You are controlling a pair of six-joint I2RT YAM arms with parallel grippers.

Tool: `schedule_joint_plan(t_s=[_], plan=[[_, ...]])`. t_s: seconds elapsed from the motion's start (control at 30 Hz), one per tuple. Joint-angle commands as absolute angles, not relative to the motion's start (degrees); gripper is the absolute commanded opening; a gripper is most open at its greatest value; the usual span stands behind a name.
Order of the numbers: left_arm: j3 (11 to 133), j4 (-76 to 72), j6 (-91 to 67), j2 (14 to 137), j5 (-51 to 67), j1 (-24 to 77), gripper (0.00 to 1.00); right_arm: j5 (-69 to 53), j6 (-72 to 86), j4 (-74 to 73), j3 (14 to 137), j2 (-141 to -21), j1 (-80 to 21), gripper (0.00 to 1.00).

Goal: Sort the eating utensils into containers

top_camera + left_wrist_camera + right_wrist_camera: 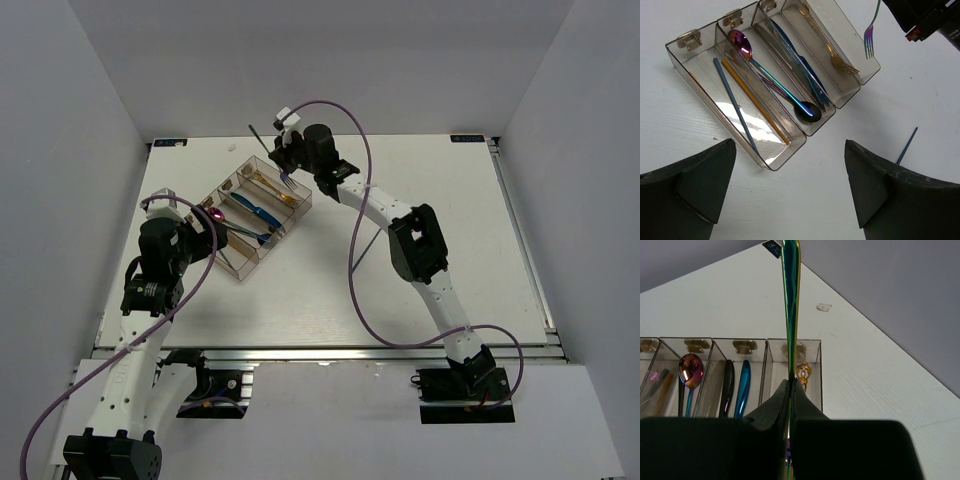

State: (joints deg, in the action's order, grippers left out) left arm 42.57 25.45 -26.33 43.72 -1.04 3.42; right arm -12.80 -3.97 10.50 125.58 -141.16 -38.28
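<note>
Right hand (791,387): fingers shut tight on the handle of a rainbow fork (790,305). The fork hangs tines down by the tray (695,70), at the outer wall of its fourth compartment. Whether it is over that compartment or just outside the wall cannot be told. It does not touch the tray.

Left hand (790,145): fingers spread wide, holding nothing, poised above the tray's near short end.

The tray lies on the desk (450,220). Compartments are counted from the side away from the fork.
- First: a blue-grey chopstick (732,102) and a gold chopstick (755,102), side by side.
- Second: a purple-rainbow spoon (742,42) and a black spoon (807,111), bowls at opposite ends.
- Third: iridescent blue cutlery (805,70); exact pieces not distinguishable.
- Fourth: a gold fork (840,57).

One dark blue chopstick (906,146) lies on the desk outside the tray, beyond its long side away from the hinges and apart from it.
</note>
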Motion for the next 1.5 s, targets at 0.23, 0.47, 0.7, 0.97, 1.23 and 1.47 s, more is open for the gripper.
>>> schedule_joint_plan(t_s=[0.23, 0.47, 0.7, 0.97, 1.23, 1.47], plan=[[42.0, 25.0, -25.8, 43.2, -0.3, 3.0, 0.98, -13.4, -7.6, 14.5, 122.5, -142.4, -38.0, 0.00], [42.0, 25.0, -25.8, 43.2, -0.4, 3.1, 0.98, -13.2, -8.7, 12.7, 122.8, -142.5, -38.1, 0.23], [42.1, 25.0, -25.8, 43.3, -0.4, 3.1, 0.98, -12.9, -8.3, 13.0, 120.2, -138.7, -38.0, 0.74], [42.0, 25.0, -25.8, 43.3, -0.4, 3.1, 0.98, -2.4, -2.1, 17.0, 106.7, -122.4, -38.1, 0.89], [42.2, 25.0, -25.8, 43.2, -0.4, 3.0, 0.98, 22.3, 12.4, -0.4, 95.6, -111.0, -38.1, 0.89], [42.3, 25.5, -25.9, 43.2, -1.3, 3.1, 0.98, 38.3, 36.7, -20.2, 87.5, -108.5, -38.0, 0.89]])
